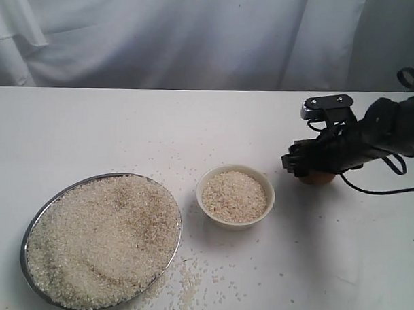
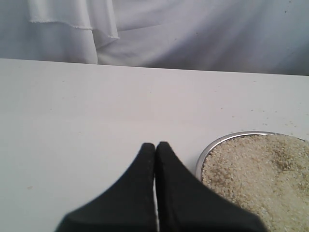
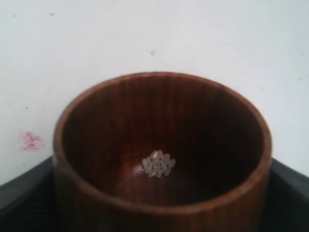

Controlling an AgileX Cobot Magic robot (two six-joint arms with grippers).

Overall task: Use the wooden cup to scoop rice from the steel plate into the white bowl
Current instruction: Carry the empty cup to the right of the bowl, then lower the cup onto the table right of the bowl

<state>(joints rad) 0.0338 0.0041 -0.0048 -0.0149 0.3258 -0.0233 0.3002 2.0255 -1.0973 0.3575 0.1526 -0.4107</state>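
Observation:
The steel plate (image 1: 25, 247) at the front left is heaped with rice (image 1: 102, 240). To its right the white bowl (image 1: 268, 191) holds a layer of rice (image 1: 234, 195). Right of the bowl, my right gripper (image 1: 309, 162) is shut on the wooden cup (image 1: 318, 177), low over the table. In the right wrist view the cup (image 3: 164, 111) stands upright between the black fingers (image 3: 19, 193), with a small clump of grains (image 3: 158, 164) on its bottom. My left gripper (image 2: 155, 145) is shut and empty over bare table beside the plate's rim (image 2: 205, 153); it does not show in the exterior view.
Loose grains (image 1: 189, 283) lie scattered on the white table in front of the plate and between plate and bowl. A white curtain (image 1: 197, 39) hangs behind the table's far edge. A small red mark (image 3: 31, 140) is on the table near the cup.

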